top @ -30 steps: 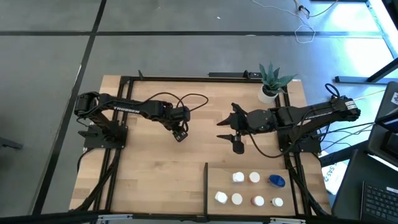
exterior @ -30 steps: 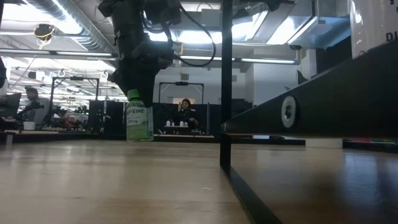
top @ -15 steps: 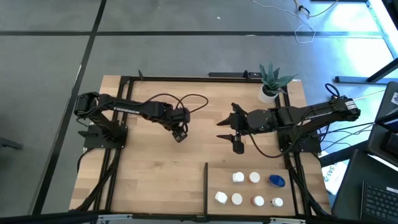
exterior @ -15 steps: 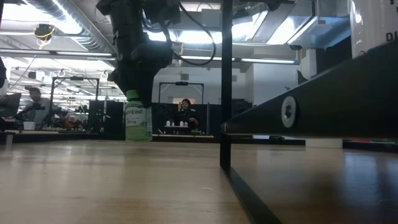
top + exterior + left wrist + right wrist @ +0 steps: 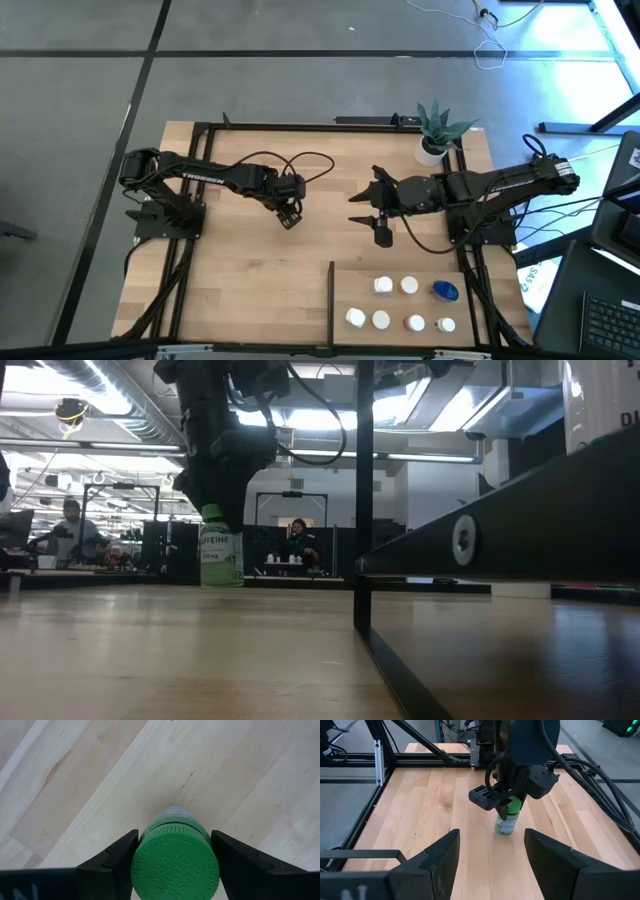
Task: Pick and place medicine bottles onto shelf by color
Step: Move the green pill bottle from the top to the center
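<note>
A small bottle with a green cap (image 5: 175,862) and a pale labelled body (image 5: 221,555) hangs just above mid-table, left of centre. My left gripper (image 5: 290,216) comes down over it and is shut on the cap; from the high view the gripper hides the bottle. The right wrist view shows the bottle (image 5: 507,824) under that gripper, its base just clear of the wood. My right gripper (image 5: 355,208) hovers open right of centre, pointing toward the left arm, with nothing between its fingers (image 5: 490,865). Several bottles (image 5: 383,285) stand upright on the shelf (image 5: 355,295) at the near right. My left gripper pinches the green cap by its ribbed rim (image 5: 142,855), one dark finger (image 5: 117,857) on each side. The fingers come steeply from above. The bottle stays about upright below them; its base hangs just clear of the table.
A black divider bar (image 5: 331,300) edges the shelf's left side. A potted green plant (image 5: 437,130) stands at the far right corner. Black frame rails (image 5: 200,130) run around the table. People sit in the room beyond the table (image 5: 298,540).
</note>
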You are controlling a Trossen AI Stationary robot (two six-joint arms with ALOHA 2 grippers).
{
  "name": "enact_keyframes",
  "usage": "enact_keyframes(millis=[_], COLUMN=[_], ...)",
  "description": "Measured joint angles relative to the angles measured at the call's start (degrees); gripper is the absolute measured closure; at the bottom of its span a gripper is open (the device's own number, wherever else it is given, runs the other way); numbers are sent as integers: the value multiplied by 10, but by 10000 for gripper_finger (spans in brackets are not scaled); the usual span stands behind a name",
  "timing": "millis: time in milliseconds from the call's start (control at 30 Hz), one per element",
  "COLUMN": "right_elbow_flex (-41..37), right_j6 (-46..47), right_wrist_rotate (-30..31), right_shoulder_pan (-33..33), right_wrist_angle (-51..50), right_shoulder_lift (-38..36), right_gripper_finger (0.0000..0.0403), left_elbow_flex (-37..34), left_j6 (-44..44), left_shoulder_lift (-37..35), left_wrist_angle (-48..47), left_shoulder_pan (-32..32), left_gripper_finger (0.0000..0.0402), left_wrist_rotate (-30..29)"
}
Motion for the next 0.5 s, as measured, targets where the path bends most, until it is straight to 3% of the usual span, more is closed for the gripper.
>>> enact_keyframes(millis=[500], right_elbow_flex=[0], right_j6=[0], right_wrist_rotate=[0], right_shoulder_pan=[0], right_wrist_angle=[0], right_shoulder_lift=[0], right_gripper_finger=[178], left_elbow_flex=[0], left_j6=[3], left_shoulder_lift=[0], left_wrist_angle=[-8], left_shoulder_pan=[0], left_gripper_finger=[96], left_wrist_rotate=[0])
